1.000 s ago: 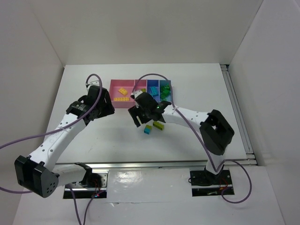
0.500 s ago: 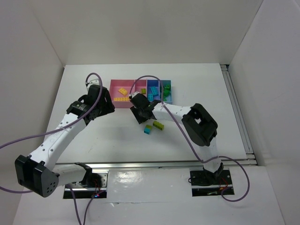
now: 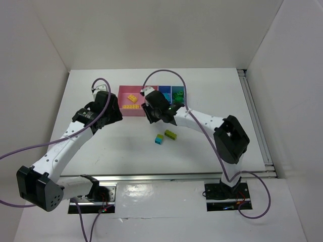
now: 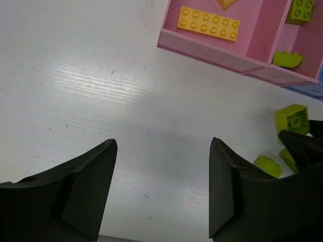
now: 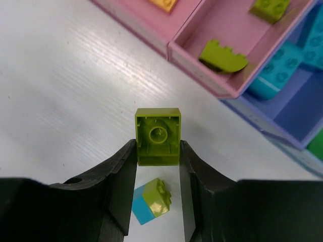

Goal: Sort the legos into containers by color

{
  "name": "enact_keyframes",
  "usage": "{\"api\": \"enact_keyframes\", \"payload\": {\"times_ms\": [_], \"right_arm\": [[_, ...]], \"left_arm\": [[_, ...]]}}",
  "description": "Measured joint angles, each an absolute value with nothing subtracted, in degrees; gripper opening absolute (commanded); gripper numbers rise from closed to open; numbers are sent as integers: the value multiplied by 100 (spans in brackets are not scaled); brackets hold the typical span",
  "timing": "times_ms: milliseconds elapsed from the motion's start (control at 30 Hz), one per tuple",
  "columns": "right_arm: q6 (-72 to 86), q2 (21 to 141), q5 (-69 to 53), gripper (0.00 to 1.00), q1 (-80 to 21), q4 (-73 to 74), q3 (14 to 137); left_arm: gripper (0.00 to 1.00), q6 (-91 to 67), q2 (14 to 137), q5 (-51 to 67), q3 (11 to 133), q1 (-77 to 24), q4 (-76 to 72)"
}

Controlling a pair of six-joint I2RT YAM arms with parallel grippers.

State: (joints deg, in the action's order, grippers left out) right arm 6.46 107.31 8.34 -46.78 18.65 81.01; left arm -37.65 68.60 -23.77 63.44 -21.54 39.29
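Observation:
My right gripper (image 5: 158, 147) is shut on a lime green lego (image 5: 158, 135), held off the table with its hollow underside toward the camera. Below it on the table lies a cyan and lime lego pair (image 5: 151, 201). In the top view the right gripper (image 3: 151, 116) hangs just in front of the containers (image 3: 132, 86). Two legos stay on the table: the cyan and lime pair (image 3: 159, 139) and a lime one (image 3: 171, 134). My left gripper (image 4: 161, 146) stands open and empty over bare table, near the wide pink bin (image 4: 202, 49) holding a yellow plate (image 4: 208, 22).
The narrower pink bin (image 5: 202, 63) holds two lime pieces (image 5: 223, 55). A cyan brick (image 5: 272, 75) lies in the blue-violet bin (image 5: 303, 108). White walls enclose the table on three sides, and a metal rail (image 3: 255, 118) runs along its right edge.
My right gripper has shut on the lime green lego and lifted it from the table toward the bins. The left arm has not moved.

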Motion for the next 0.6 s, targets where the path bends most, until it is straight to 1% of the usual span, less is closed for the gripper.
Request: {"api": "enact_keyframes", "payload": {"times_ms": [133,267,300,333,367,400,433,567,600], "right_arm": [[646,10634,827,24,-4477,1824,8460],[626,11034,821,24,-4156,1813,9194],[622,11172,821,26,-4101,1811,9402],[611,11367,805,29,-4023,1817,9657],[607,11544,805,37,-3966,1815,9876],[596,11736,790,57,-3911,1828,10110],[600,11952,768,61,-3854,1861,10372],[489,12486,816,62,-3763,1984,11015],[478,12486,836,60,-3763,2018,11008]], "left_arm": [[74,-3754,6860,-2418,6344,-2147,3896],[74,-3747,6860,-2418,6348,-2075,3892],[74,-3745,6860,-2416,6351,-2047,3892],[74,-3743,6860,-2416,6351,-2018,3892],[74,-3743,6860,-2416,6353,-1999,3892],[74,-3734,6860,-2416,6353,-1977,3892],[74,-3726,6860,-2416,6353,-1953,3889],[74,-3640,6860,-2416,6355,-1894,3889],[74,-3621,6860,-2416,6355,-1887,3889]]}}
